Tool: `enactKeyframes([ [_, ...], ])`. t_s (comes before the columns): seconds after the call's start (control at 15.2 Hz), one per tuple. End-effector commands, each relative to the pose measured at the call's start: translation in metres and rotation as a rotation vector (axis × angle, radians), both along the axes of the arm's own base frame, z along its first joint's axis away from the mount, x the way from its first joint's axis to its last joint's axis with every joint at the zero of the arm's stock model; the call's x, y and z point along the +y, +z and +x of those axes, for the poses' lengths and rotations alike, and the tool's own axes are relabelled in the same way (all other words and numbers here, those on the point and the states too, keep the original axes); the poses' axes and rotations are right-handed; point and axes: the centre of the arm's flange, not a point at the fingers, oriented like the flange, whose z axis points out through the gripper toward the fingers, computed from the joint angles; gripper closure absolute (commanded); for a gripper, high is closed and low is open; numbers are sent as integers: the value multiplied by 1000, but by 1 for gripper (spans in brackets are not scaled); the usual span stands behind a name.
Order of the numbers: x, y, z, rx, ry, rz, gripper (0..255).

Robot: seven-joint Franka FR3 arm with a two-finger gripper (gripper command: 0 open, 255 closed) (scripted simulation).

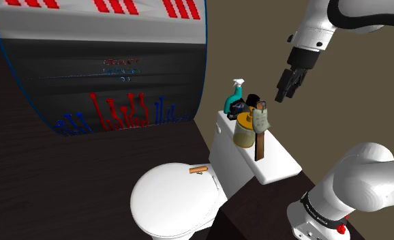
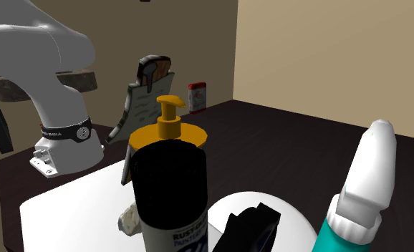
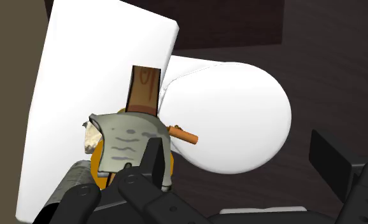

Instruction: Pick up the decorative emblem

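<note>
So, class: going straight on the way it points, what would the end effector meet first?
Most likely the white toilet lid, below the end effector; depth is unclear, so it might slip past.

second exterior view: black spray can [image 2: 171, 200] hides the body of the orange pump bottle [image 2: 170, 130] and the foot of the grey shield-shaped emblem [image 2: 142, 93] on its brown post | teal spray bottle [image 2: 359, 197] with white head cut by bottom edge | wrist view: black tool [image 3: 148, 168] covers the emblem's lower edge
</note>
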Motion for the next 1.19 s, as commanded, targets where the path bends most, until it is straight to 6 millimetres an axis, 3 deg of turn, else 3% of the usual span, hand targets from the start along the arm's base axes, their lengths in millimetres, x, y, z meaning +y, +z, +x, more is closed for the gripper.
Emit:
enactKeyframes([
  [0.0, 0, 0, 0, 0, 0, 0, 0],
  [1.12, -83, -120, 162, 27, 383, -126, 0],
])
